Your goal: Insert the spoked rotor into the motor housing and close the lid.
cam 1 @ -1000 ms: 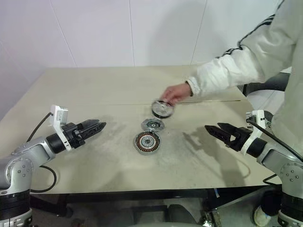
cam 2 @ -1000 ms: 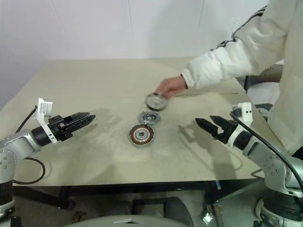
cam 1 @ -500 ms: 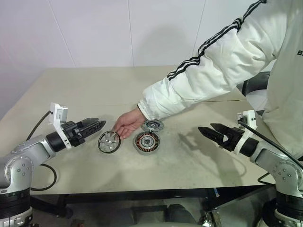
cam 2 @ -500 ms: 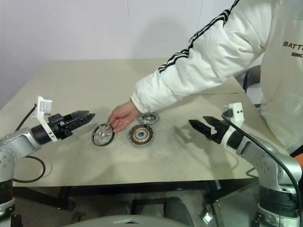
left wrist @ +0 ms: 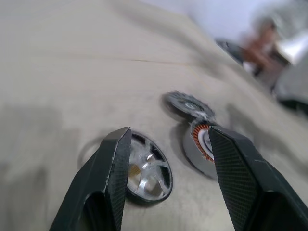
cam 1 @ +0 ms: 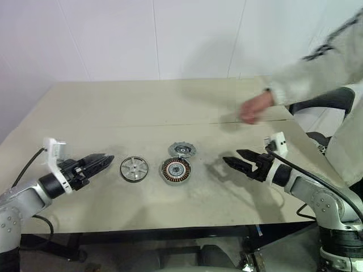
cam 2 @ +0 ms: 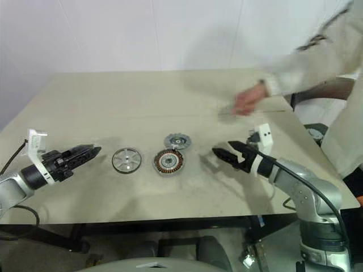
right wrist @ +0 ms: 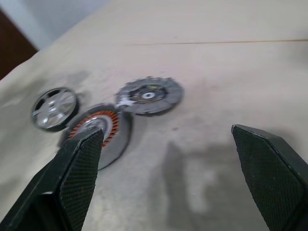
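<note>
Left gripper (cam 1: pixel 106 159): I see its fingers spread apart, holding nothing, just left of the spoked rotor.
Right gripper (cam 1: pixel 231 159): fingers wide, empty, right of the motor housing.
Lid (cam 1: pixel 134 169): flat on the table (cam 1: pixel 113 107), touching the housing's far side.
Motor housing (cam 1: pixel 176 169): middle of the table, copper windings up.
Spoked rotor (cam 1: pixel 182 150): on the table, left of the housing.
Person's hand (cam 1: pixel 254 107): above the far right table part.

A beige table (cam 1: pixel 113 107) with a seam across its top stands against plain white wall panels (cam 1: pixel 113 34).
</note>
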